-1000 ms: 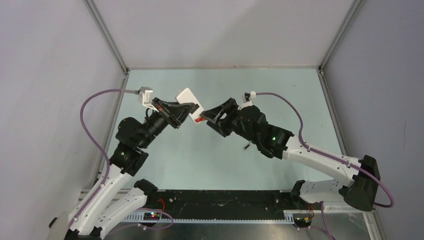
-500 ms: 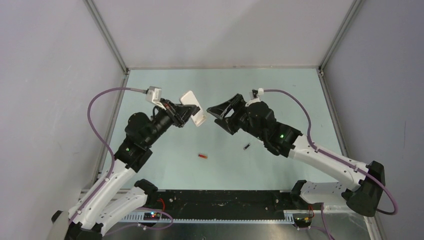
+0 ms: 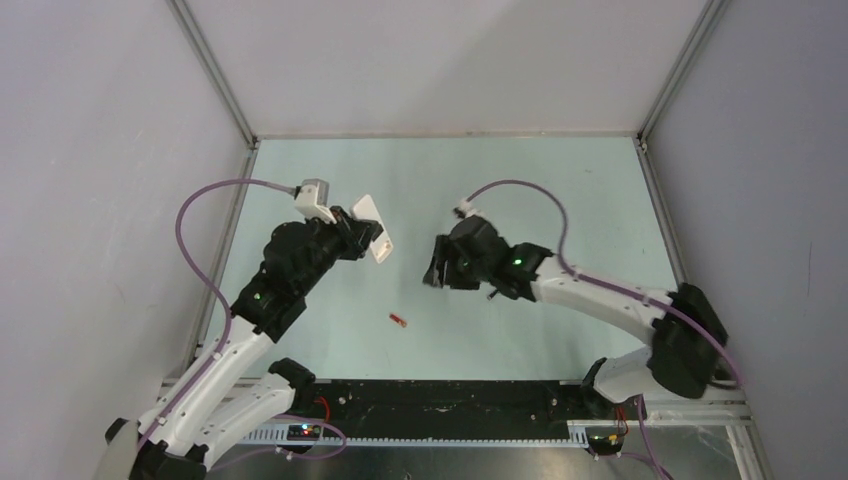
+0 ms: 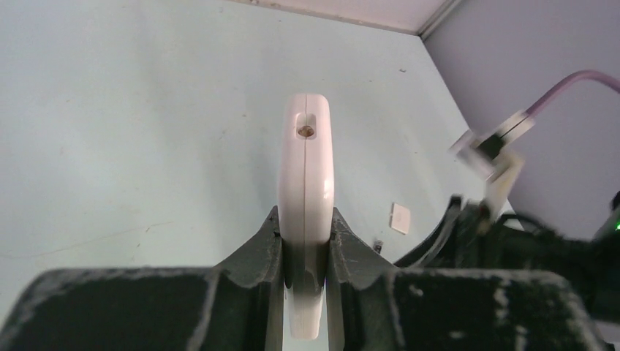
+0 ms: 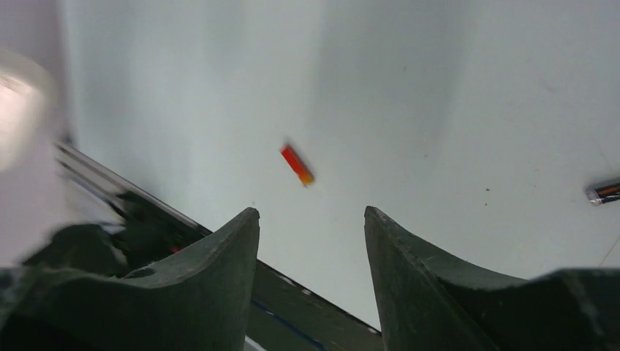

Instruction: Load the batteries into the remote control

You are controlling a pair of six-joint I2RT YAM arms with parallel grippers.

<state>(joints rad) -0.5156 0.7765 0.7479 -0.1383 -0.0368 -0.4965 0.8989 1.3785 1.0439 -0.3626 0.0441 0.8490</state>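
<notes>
White remote (image 4: 307, 146) stays clamped edge-on between our left gripper's (image 4: 305, 241) jaws. The orange battery (image 5: 297, 164), a second ago up between both grippers at the remote, now lies on the table (image 5: 439, 88) just ahead of the right gripper's (image 5: 309, 216) parted, empty jaws (a dropped insertion, we judge). The black battery (image 5: 603, 191) lies beyond the right-hand jaw. We must pick again.

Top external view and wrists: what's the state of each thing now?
White flat remote control: clamped edge-on in left gripper, raised.
Left gripper: shut on remote control.
Right gripper: open, empty.
Orange-red cylindrical battery: loose on table.
Dark cylindrical battery: loose on table.
Small white square cover: flat on table.
</notes>
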